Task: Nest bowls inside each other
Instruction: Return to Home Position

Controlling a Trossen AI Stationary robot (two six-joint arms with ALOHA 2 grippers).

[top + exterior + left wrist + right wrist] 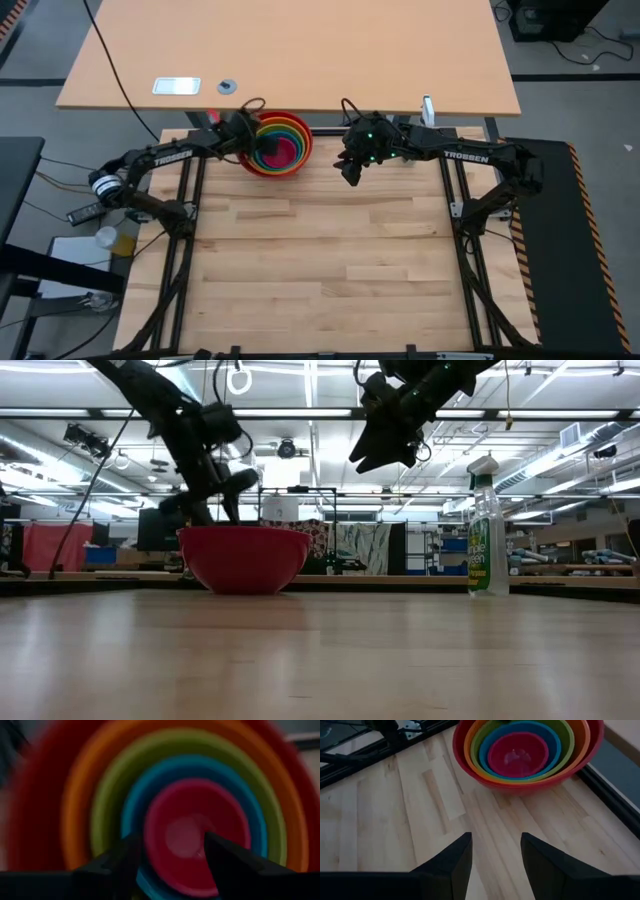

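Observation:
Five bowls sit nested at the table's far edge: red (pixel 262 168) outermost, then orange (pixel 467 742), green (pixel 476 745), blue (pixel 485 762) and pink (pixel 517 752) innermost. The red bowl (pixel 245 560) rests upright on the tabletop. My left gripper (pixel 175 852) is open right over the stack's left side, with the pink bowl (pixel 190 830) between and beyond its fingers. My right gripper (pixel 496 855) hangs open above the bare table, to the right of the stack, with nothing between its fingers. My left gripper comes at the stack slanting down from the table's left, its fingers (pixel 131 857) astride the pink bowl's near rim (pixel 150 845). Whether either finger touches the rim I cannot tell. The pink bowl sits inside the blue one.
A spray bottle (pixel 487 530) stands at the far right of the table. A light wooden desk (pixel 290 50) lies beyond the far edge. Bare wood (pixel 320 260) stretches from the middle of the table to its near edge.

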